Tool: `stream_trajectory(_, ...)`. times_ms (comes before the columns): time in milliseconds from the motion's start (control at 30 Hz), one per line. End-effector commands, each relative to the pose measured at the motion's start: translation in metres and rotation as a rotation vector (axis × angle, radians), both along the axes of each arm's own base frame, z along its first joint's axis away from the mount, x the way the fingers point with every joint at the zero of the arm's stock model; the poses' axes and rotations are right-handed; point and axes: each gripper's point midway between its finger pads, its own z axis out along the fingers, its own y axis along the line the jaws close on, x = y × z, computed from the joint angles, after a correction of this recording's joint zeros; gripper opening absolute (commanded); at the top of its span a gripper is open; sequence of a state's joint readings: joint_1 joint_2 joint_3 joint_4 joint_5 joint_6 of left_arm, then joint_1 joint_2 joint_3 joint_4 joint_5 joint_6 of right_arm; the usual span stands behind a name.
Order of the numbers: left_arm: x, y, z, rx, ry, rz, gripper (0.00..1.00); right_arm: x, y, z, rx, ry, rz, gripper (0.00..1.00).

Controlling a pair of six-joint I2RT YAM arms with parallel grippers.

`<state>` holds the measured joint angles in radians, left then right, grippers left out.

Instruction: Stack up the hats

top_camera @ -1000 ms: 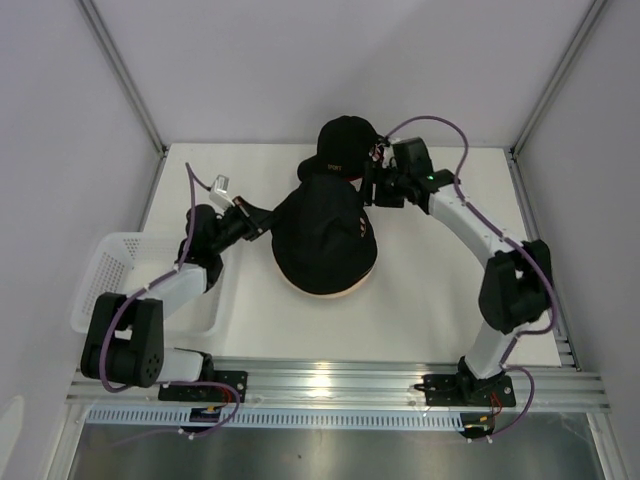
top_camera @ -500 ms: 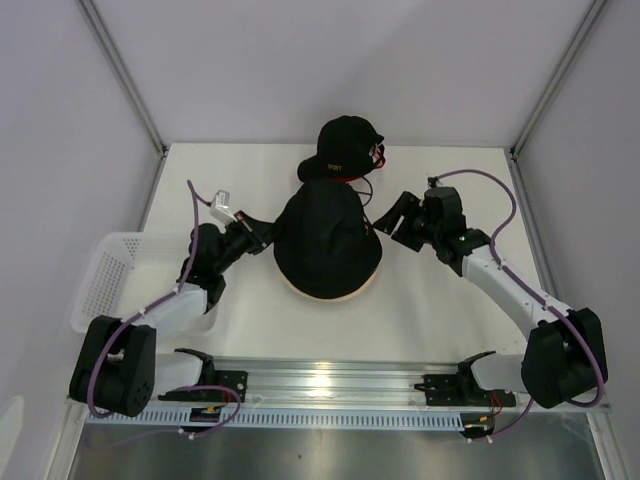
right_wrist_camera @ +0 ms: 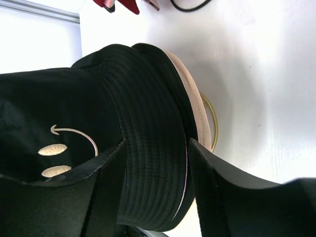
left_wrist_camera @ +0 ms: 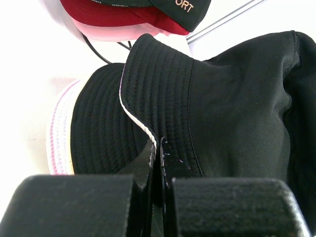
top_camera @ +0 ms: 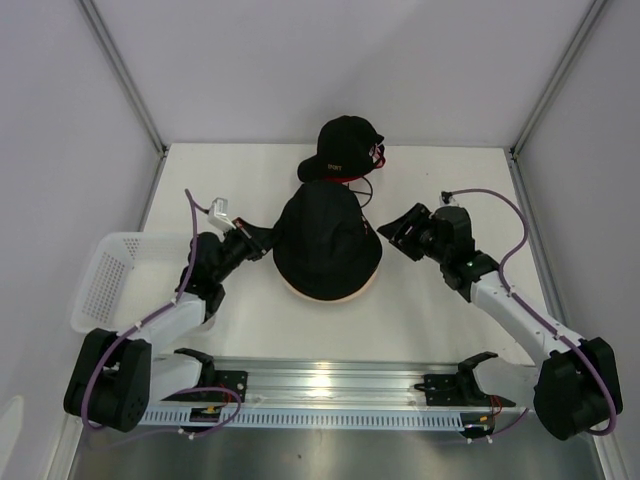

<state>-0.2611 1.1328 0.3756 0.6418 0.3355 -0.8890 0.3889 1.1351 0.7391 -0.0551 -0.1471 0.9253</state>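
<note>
Pinching the black bucket hat by its brim, the left tool likely steadies it. The right tool straddles the brim, released.

Bare desk lies open in front of the black bucket hat; the baseball cap crowds it behind, and a white basket stands left.
</note>
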Motion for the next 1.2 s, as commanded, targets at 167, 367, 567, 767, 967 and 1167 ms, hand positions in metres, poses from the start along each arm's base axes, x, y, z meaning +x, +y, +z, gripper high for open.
stream_trajectory(167,-0.012,-0.004,-0.011,0.033,0.01,-0.024,0.01,-0.007,0.003,0.002,0.075,-0.025,-0.015,0.62)
stream_trajectory(367,-0.016,-0.007,-0.009,0.019,0.006,-0.03,0.01,-0.013,0.003,0.002,0.114,-0.033,-0.023,0.58)
stream_trajectory(567,-0.02,-0.011,-0.012,0.018,0.011,-0.04,0.01,-0.017,0.011,0.002,0.151,-0.047,-0.005,0.57)
stream_trajectory(767,-0.021,-0.012,-0.014,0.019,0.019,-0.043,0.01,-0.018,0.017,-0.003,0.162,-0.036,0.01,0.53)
stream_trajectory(967,-0.023,-0.012,-0.017,0.021,0.025,-0.043,0.01,-0.02,0.019,-0.005,0.164,-0.029,0.019,0.4)
stream_trajectory(1167,-0.023,-0.01,-0.025,0.033,0.069,-0.018,0.01,-0.019,0.019,-0.006,0.15,-0.044,0.03,0.0)
